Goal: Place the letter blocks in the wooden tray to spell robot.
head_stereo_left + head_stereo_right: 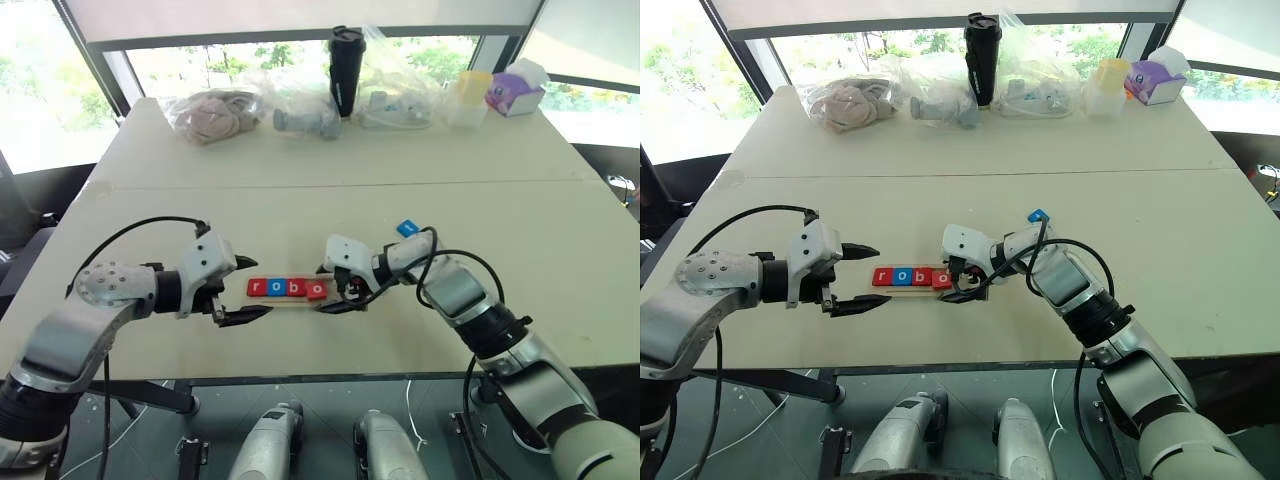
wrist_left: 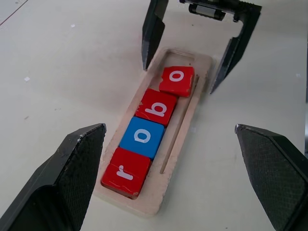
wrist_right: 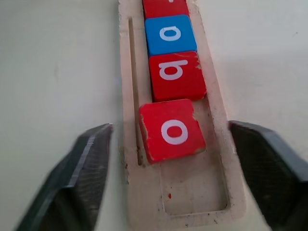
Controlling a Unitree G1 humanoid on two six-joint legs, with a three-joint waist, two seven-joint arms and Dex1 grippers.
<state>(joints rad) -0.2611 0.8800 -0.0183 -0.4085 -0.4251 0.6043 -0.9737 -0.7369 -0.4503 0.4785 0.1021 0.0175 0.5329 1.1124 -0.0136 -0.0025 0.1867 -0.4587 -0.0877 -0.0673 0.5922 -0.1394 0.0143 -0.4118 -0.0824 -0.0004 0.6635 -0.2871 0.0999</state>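
1. The long shallow tray of pale wood (image 2: 159,202) lies on the pale tabletop (image 1: 300,150) between the two grippers. Four flat square letter tiles are seated in it.
2. The legible writing, in white lowercase, runs: red "r" tile (image 2: 126,173), blue "o" tile (image 2: 143,136), red "b" tile (image 2: 156,106), red second "o" tile (image 3: 172,130). No brand marking can be read on tray or tiles.
3. The right gripper (image 3: 171,163) is released, its black fingers spread to either side of the tray end, with nothing grasped.
4. The left gripper (image 2: 173,168) is likewise spread wide and empty, poised at the "r" end of the tray.
5. The second "o" tile is seen skewed, one corner riding toward the inner groove. It is judged not fully seated.
6. The fifth slot, at the end of the tray, is vacant. A small blue tile (image 1: 406,228) lies on the table behind the right arm; its letter cannot be read.
7. Risk: if the skewed tile is left uncorrected, the last tile may jam or ride up on it.
8. Risk: a finger catching the rim during withdrawal may drag the tray and shift the row.
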